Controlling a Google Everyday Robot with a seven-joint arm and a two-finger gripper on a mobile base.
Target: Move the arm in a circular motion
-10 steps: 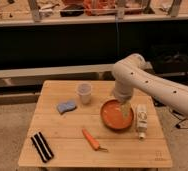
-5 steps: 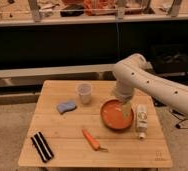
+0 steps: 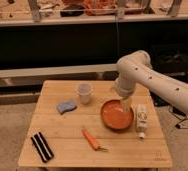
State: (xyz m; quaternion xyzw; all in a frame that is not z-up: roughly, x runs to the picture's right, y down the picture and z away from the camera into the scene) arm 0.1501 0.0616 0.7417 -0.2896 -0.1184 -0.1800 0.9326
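The large white jointed arm (image 3: pixel 152 82) reaches in from the right edge, bends at an elbow above the table's back right, and points down. Its tapered beige tip, the gripper (image 3: pixel 126 106), hangs well above the orange bowl (image 3: pixel 114 117) near the bowl's right rim.
A wooden table (image 3: pixel 67 135) holds a clear plastic cup (image 3: pixel 84 93), a blue sponge (image 3: pixel 66 106), an orange carrot (image 3: pixel 92 139), a black-and-white striped object (image 3: pixel 41 146) and a small white bottle (image 3: pixel 141 119) lying right of the bowl. A dark shelf unit (image 3: pixel 62 40) stands behind.
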